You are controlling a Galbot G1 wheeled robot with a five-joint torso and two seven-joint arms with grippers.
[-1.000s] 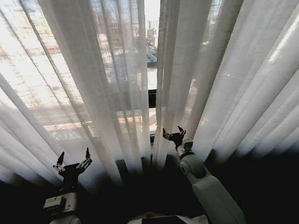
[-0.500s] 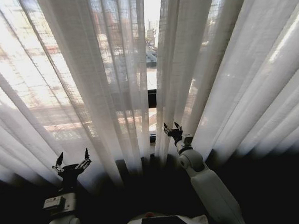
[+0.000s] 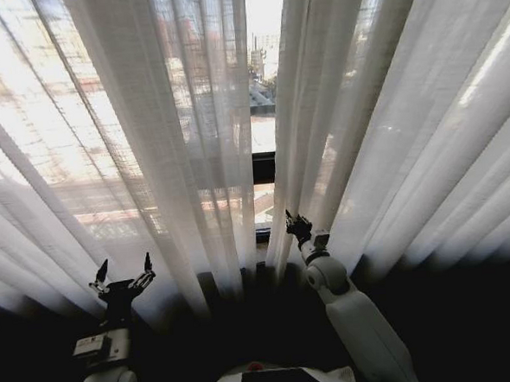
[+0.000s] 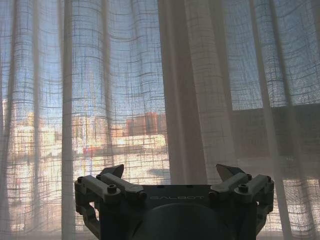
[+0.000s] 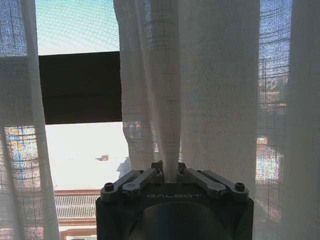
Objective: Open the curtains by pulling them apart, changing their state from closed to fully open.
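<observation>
Right wrist view has the right gripper [image 5: 170, 175] pinched on a thin fold of the curtains [image 5: 210, 90] beside the central gap, which might slip free when tugged, while the left gripper [image 3: 122, 277] hovers wide open

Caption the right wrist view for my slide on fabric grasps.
Right gripper pinches a fold of the right sheer curtain beside the open gap.

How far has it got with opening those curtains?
Barely started. A narrow gap shows between the curtains, baring the dark window bar. In hand: the right gripper is shut on a fold at the right panel's inner edge. Left to do: the left gripper hangs open before the left panel, holding nothing, and both panels need pulling fully aside.
</observation>
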